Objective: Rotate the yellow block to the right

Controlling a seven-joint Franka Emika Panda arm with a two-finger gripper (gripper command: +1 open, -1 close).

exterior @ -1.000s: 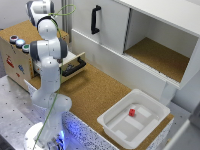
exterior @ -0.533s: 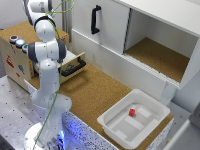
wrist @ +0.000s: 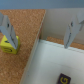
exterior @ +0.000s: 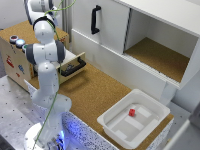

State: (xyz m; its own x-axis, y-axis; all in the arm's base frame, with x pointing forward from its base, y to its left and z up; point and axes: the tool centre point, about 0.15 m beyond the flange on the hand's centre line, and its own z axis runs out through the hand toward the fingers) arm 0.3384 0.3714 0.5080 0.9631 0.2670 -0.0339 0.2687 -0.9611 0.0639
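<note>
Yellow block [wrist: 10, 43] sits on cork counter [wrist: 22, 22], beside white wall edge, under one fingertip. Jaws spread wide, holding nothing. Block probably light, rigid, though view blurry. You should pinch opposite flat side faces before twisting right.

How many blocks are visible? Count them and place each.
3: a red block in the white tray, a yellow block on the cork surface near the gripper, and a dark block in the white container below the gripper. Others may be hidden behind the arm.

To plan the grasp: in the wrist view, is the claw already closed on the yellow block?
No, the claw is wide open and the yellow block sits beside one finger, ungripped.
</note>
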